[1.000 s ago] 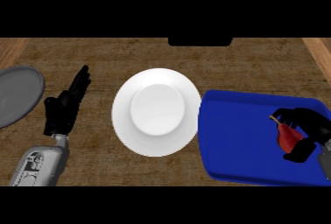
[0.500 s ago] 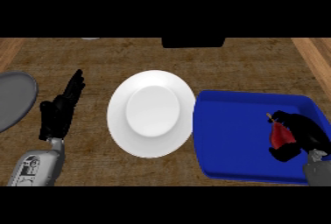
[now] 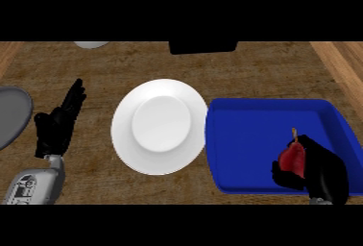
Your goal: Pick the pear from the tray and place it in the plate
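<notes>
A red pear (image 3: 291, 156) with a thin stem sits over the near right part of the blue tray (image 3: 248, 139). My right hand (image 3: 319, 168) is curled round it from the right and below, thumb in front of it. The white plate (image 3: 162, 125) lies left of the tray, with nothing on it. My left hand (image 3: 60, 122) rests open at the left, fingers pointing up, well apart from the plate.
A grey round dish (image 3: 10, 117) is cut off by the left edge. A black object (image 3: 202, 46) and a pale round thing (image 3: 90, 44) sit at the counter's far side. A lighter wood strip (image 3: 344, 67) runs along the right.
The right hand with the pear has shifted toward the near edge of the tray and lower in view. The whole scene sits further left and lower than before. The left hand keeps its pose.
</notes>
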Controlling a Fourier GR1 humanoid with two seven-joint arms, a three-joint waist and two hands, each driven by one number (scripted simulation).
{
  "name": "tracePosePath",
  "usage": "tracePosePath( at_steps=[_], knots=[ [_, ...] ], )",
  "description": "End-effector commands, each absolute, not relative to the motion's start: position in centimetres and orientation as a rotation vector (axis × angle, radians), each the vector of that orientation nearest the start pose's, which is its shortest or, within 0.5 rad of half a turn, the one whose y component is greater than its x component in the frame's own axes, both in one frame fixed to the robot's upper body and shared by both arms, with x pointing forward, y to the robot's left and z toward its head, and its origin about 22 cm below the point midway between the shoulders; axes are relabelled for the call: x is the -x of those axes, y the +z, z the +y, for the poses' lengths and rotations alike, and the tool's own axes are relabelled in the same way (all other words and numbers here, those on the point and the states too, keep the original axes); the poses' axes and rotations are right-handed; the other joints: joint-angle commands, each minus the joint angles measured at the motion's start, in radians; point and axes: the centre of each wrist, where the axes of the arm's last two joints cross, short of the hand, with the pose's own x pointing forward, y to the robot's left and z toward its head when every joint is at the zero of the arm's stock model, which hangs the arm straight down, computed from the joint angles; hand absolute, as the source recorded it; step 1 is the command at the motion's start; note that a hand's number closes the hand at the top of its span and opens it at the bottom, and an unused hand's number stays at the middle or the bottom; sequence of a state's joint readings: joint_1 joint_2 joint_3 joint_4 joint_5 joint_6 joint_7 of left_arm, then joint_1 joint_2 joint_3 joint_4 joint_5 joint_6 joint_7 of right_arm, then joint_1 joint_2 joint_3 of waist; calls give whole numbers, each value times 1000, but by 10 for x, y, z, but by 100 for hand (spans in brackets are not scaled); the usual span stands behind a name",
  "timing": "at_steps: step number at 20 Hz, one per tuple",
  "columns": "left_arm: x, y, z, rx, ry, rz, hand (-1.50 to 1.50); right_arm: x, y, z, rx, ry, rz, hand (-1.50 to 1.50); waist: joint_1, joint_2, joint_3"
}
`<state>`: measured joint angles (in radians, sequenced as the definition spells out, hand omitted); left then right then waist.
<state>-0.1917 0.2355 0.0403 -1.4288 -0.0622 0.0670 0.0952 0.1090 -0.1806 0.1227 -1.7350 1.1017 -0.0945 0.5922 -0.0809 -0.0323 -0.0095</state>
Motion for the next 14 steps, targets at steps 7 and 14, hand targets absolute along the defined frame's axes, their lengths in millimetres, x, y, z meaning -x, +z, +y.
tracePosePath(
  at_steps=[7, 14],
  knots=[
    [-288, 19, 254, -232, -180, -1545, 0, -142, 118, -138, 1300, 433, -1426, 150, 54, 21, 5],
    [-316, 48, 258, -209, -226, -1565, 0, -156, 125, -55, 1193, 498, -1423, 150, 91, 35, 8]
  ],
)
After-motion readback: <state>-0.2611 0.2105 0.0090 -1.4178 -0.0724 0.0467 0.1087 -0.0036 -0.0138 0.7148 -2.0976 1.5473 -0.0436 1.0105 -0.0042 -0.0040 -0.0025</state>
